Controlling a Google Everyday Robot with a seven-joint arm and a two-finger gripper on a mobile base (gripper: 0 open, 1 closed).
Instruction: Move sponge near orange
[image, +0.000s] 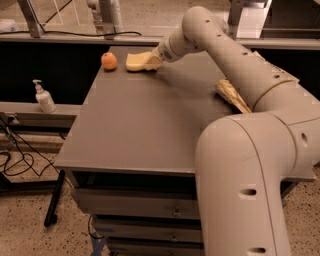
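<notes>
Far across the table (150, 125), the gripper (152, 61) clasps the sponge (135, 62) just right of the orange (109, 61); letting go seems next.

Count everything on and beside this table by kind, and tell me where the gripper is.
sponge: 1, at the far edge of the table, with the gripper holding its right end
orange: 1
snack bag: 1
pump bottle: 1, left of the table
Total: 4

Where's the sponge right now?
Camera view: sponge at the table's far-left corner, just right of the orange, its right end gripped in the tool.
</notes>
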